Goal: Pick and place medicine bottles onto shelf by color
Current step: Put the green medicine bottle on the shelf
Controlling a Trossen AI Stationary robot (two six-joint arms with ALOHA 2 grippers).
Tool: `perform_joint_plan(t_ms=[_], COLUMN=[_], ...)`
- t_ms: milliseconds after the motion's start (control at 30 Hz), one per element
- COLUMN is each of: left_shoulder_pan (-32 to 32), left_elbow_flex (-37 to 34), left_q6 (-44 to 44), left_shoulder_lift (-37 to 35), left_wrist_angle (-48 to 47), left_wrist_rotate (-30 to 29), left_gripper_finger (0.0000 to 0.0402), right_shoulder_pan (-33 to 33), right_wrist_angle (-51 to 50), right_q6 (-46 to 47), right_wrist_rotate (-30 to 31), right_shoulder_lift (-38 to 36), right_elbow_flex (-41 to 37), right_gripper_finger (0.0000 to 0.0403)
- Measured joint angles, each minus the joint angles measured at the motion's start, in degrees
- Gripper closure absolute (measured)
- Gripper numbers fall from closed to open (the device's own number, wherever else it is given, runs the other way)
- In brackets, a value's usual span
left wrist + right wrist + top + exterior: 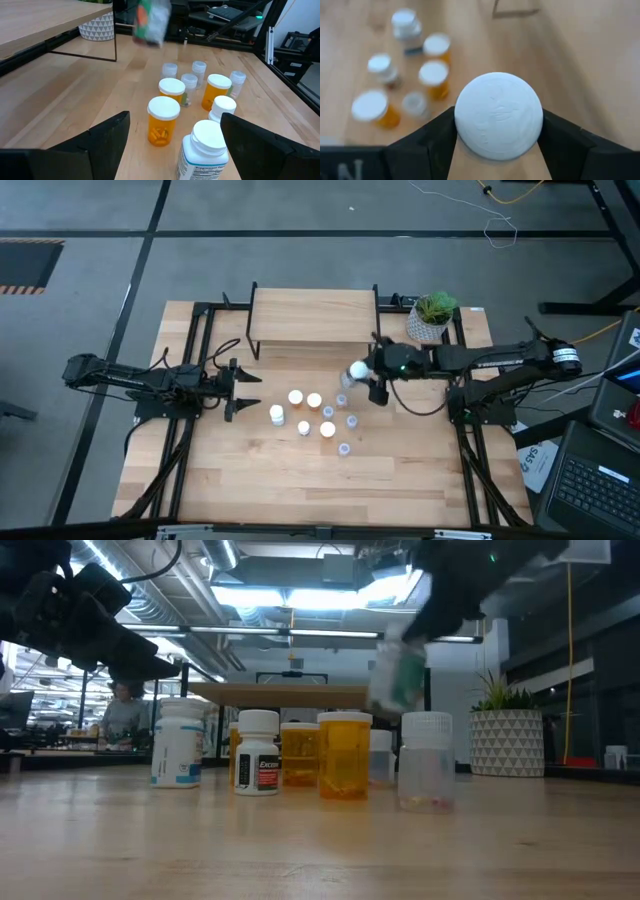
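My right gripper (362, 375) is shut on a larger medicine bottle with a white cap (498, 115) and a green label (398, 675), held in the air between the shelf and the other bottles. The remaining medicine bottles (312, 418) stand upright on the tabletop: orange ones (163, 120), small clear ones (199, 70) and two white ones (202, 152). The shelf (312, 315), a light-wood board on thin black legs, stands at the far side. My left gripper (245, 390) waits open at the left, level, pointing at the bottles. My right gripper pinches the green-label bottle between its two fingers (432, 142), one on each side of its capped top (465, 135). The cap faces the wrist and hides whether the fingers sit on the cap or just below it. The bottle hangs tilted (398, 675), clear of the table.
A white patterned pot with a green plant (430, 318) stands at the far right, beside the shelf. Black frame rails (190, 360) run along the table's left and right sides. Bare wood (300, 480) lies nearer the front edge.
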Motion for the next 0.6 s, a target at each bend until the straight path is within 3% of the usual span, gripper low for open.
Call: perform_joint_plan(t_ms=[200,333,600], left_shoulder_pan=[0.01,0.00,-0.01], left_elbow_flex=[0.01,-0.01,-0.01], left_q6=[0.01,-0.01,0.01], left_shoulder_lift=[0.00,0.00,0.00], left_wrist_angle=[0.00,-0.02,-0.02], left_wrist_rotate=[0.00,0.00,0.00], left_gripper_finger=[0.0094,0.0094,0.0094], right_shoulder_pan=[-1.66,-6.79,-21.14], right_wrist_angle=[-1.44,-4.72,-7.96], right_q6=[-7.72,-10.05,-13.07], right_wrist_rotate=[8.23,9.16,-1.11], right_shoulder_lift=[-0.66,0.25,4.82], right_elbow_flex=[6.72,10.92,20.48], right_gripper_finger=[0.0170,0.0169,0.0169])
